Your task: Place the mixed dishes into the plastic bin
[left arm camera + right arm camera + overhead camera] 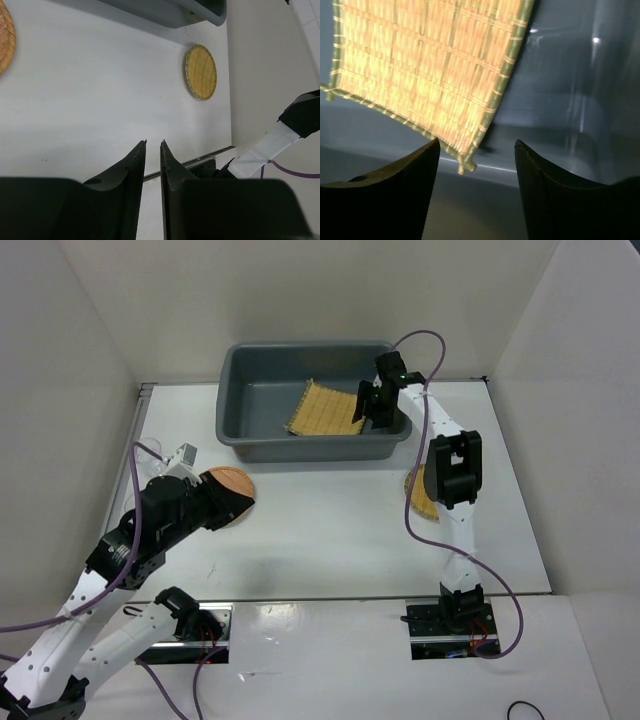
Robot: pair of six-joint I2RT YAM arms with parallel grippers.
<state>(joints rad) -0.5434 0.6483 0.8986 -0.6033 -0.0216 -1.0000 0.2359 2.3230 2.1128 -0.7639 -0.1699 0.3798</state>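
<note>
Trouble looks likeliest at left of the top view: the left gripper, fingers nearly together and empty, hangs near the orange-brown plate, a flat dish that could skid on the table instead of lifting. At upper centre the tray lies in the bin beneath the wide-open right gripper, close to the bin's right wall; the woven plate sits right of centre, open table between.

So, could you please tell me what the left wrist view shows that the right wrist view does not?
Only the left wrist: the round yellow woven plate and an edge of the orange-brown plate on the table. Only the right wrist: the bamboo-slat tray, lying in the plastic bin. Both: that bin, its outer wall versus its inside.
</note>
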